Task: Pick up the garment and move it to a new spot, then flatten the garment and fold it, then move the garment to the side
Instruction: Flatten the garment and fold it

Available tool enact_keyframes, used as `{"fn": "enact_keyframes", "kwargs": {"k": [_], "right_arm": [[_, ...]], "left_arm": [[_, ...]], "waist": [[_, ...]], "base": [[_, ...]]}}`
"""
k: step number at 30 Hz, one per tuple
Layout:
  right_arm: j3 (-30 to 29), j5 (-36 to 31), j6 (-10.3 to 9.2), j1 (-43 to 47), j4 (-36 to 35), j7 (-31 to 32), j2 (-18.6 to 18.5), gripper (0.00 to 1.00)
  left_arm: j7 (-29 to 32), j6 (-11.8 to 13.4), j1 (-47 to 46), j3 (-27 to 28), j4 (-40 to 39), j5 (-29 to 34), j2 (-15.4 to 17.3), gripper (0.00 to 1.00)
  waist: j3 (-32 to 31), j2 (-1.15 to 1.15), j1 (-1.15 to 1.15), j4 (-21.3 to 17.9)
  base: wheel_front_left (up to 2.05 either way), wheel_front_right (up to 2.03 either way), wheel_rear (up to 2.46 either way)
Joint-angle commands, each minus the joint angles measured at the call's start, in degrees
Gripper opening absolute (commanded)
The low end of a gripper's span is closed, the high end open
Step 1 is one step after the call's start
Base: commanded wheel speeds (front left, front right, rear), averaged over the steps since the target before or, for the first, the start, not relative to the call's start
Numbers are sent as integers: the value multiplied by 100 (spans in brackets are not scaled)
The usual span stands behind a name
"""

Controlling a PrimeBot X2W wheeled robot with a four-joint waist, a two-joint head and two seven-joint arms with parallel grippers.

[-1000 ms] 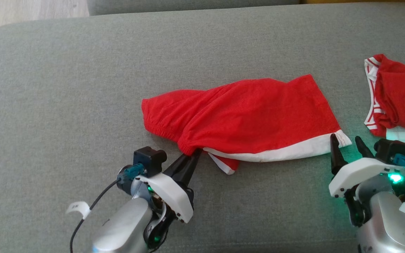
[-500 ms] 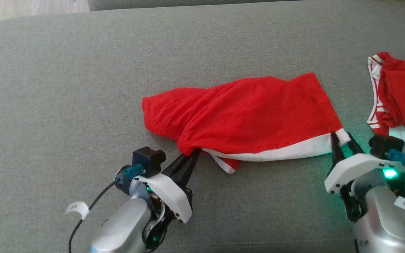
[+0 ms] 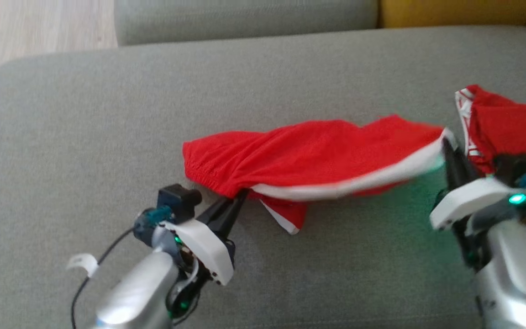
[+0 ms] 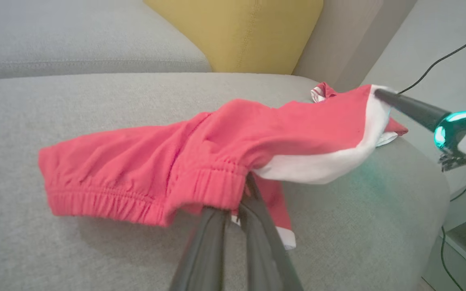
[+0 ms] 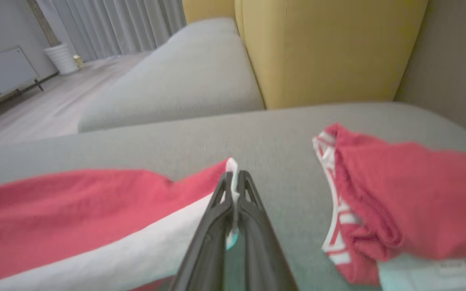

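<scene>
Grey cushion (image 3: 62, 137) under red shorts (image 3: 308, 155); left claw (image 3: 240, 195) clamping waistband (image 4: 200, 190); right claw (image 3: 445, 144) clamping hem (image 3: 359, 185).

head cam high, looking down on grey fabric sofa seat (image 3: 85, 137); both wrist cams low and close, skimming along it toward yellow back cushion (image 4: 237, 32); all three share red cloth garment with white band (image 3: 313, 155)
</scene>
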Motion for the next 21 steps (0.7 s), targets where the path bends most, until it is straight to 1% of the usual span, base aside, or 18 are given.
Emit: {"fn": "enact_keyframes", "kwargs": {"k": [1, 6, 10, 13, 16, 19, 21], "right_arm": [[157, 76, 20, -303, -310, -23, -153, 0], [435, 451, 20, -620, -1270, 248, -600, 0], [398, 623, 20, -946, -1922, 537, -771, 0], [279, 707, 20, -1165, -2365, 775, -727, 0], [124, 734, 20, -1257, -2777, 1076, -603, 0], [-119, 750, 20, -1141, -3187, 1455, -397, 0], [-271, 635, 20, -950, -3502, 1758, -299, 0]], "left_arm": [[22, 21, -263, 240, -254, -21, 162, 0], [581, 47, -680, 410, -1019, -52, 620, 0], [1114, 116, -1073, 640, -1714, -201, 911, 0], [1490, 202, -1332, 856, -2229, -397, 1060, 0], [1747, 344, -1497, 1064, -2689, -528, 1202, 0], [1871, 598, -1388, 1254, -3087, -620, 1322, 0], [2003, 702, -1145, 1306, -3387, -799, 1380, 0]], "waist": [[-136, 0, 0, -53], [-426, 0, 0, -115], [-627, 0, 0, -147], [-723, 0, 0, -170], [-810, 0, 0, -199], [-871, 0, 0, -230], [-885, 0, 0, -237]], "base": [[0, 0, 0], [0, 0, 0], [0, 0, 0], [0, 0, 0], [0, 0, 0], [0, 0, 0], [0, 0, 0]]}}
